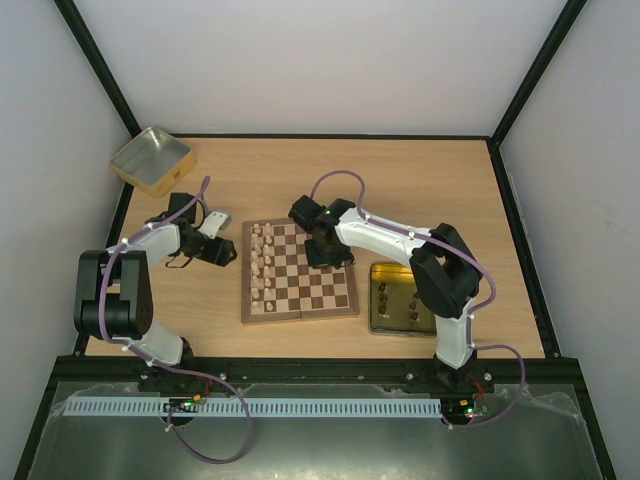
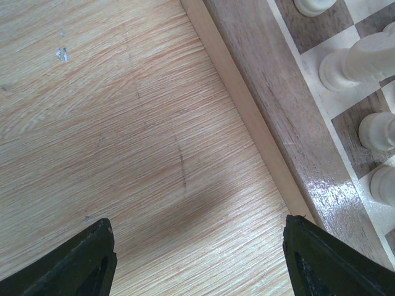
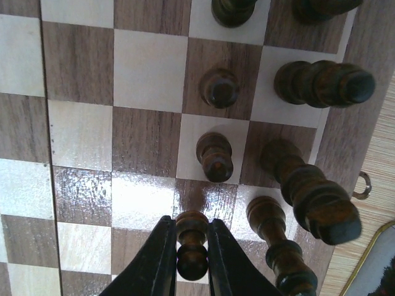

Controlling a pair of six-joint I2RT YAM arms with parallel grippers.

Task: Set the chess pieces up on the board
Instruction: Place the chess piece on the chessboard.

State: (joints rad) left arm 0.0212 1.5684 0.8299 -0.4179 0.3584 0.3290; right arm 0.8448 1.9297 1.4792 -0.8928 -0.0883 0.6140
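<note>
The right claw, bottom centre of the frame, pinches a dark pawn between its fingers over the board. Two other dark pawns stand mid-frame. Taller dark pieces line the right side (a gold tin corner peeks in lower right).

I am holding my left arm bent, wrist low, jaws gaping wide; I am stretching my right arm leftward, jaws pinching a dark pawn.
</note>
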